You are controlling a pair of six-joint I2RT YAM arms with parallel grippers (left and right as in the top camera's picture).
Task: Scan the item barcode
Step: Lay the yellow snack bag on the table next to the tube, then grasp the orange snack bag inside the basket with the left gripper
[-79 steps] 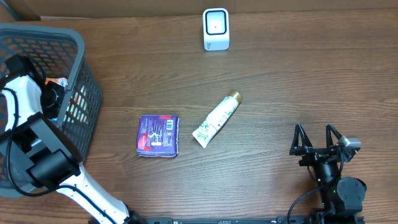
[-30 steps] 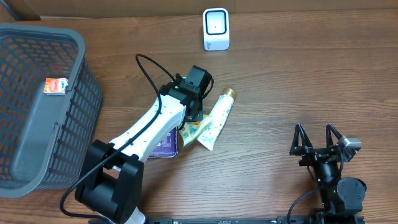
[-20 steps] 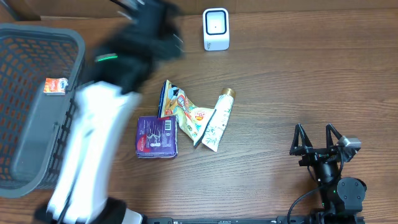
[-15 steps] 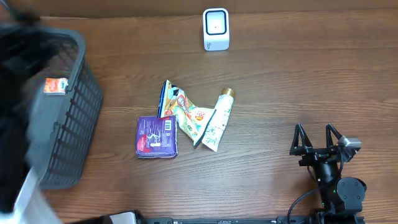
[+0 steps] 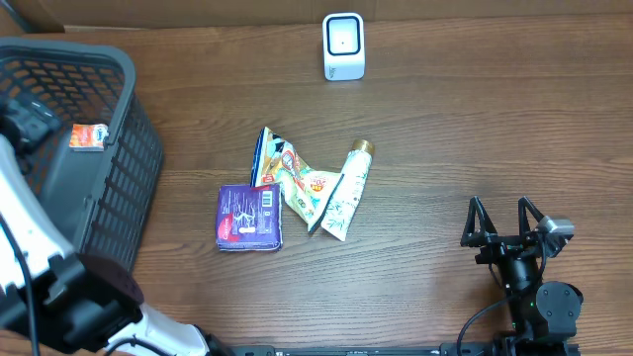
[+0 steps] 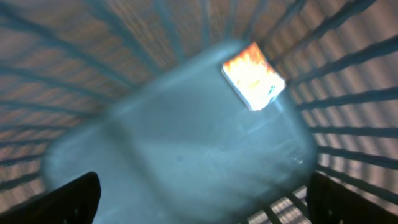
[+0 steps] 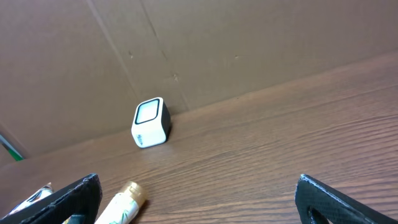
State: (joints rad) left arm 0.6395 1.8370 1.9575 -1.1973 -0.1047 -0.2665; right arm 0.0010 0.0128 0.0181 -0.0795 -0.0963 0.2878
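1. Orange box (image 5: 89, 136) lay on the floor of the basket (image 5: 138, 173), ahead of the left gripper (image 6: 199, 202) and not touching it. The wrist view was blurred.
2. Left gripper: fingers spread wide, at the two lower corners of its own view. Nothing was held between them.
3. Right gripper (image 5: 501, 216): fingers likewise fully spread, nothing held or touched. It stood at the near right of the table (image 5: 445, 129).
4. Count: two grippers, one basket, one scanner (image 5: 343, 45), four items.
5. Of the items, one was in the basket. Three lay mid-table: a purple packet (image 5: 251, 216), a snack bag (image 5: 292, 178) and a tube (image 5: 348, 190).
6. Snack bag lay between packet and tube, touching both.
7. These three lay well apart from both grippers.
8. Scanner stood at the far edge, beyond the three items.
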